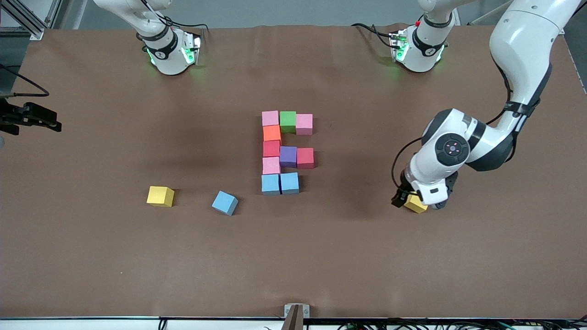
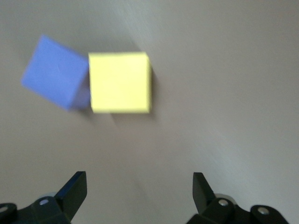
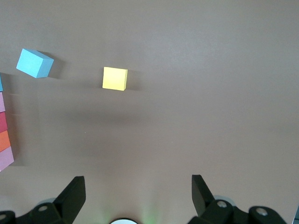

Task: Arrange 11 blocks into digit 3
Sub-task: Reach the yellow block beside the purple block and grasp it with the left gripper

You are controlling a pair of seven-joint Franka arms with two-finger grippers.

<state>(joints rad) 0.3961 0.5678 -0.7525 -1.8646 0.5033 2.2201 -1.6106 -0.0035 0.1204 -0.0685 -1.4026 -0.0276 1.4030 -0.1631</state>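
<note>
Toward the left arm's end of the surface, find the left gripper [image 2: 138, 179] low over a yellow block [image 2: 120, 82] – fingers spread wide, nothing between them yet. Note a blue block [image 2: 56, 72] pressed corner-first against one side of it. Likely step: take this yellow block to the one gap left in the digit [image 1: 271, 148].

To do it well:
- Bring the fingers square over the yellow block first; in the left wrist view it sits ahead of them, not between.
- Turn the wrist so the fingers close on the two sides clear of the blue block – otherwise expect one finger to land on that neighbour and skew the grip.
- Lift straight up before travelling.
- Set it down touching the light blue pair [image 1: 280, 184] on the side toward the left arm's end, nearer the front camera than the red block [image 1: 305, 158], and lower gently so as not to nudge the row.

Leave the right gripper [image 3: 138, 184] waiting, fingers open and empty, high over the right arm's end, looking down on a second yellow block [image 1: 160, 196] and a loose light blue block [image 1: 224, 202].

Underneath, a brown matte covering, faintly creased. Around it, grey floor, a metal frame [image 1: 27, 18] at one corner and cables along the edges.
</note>
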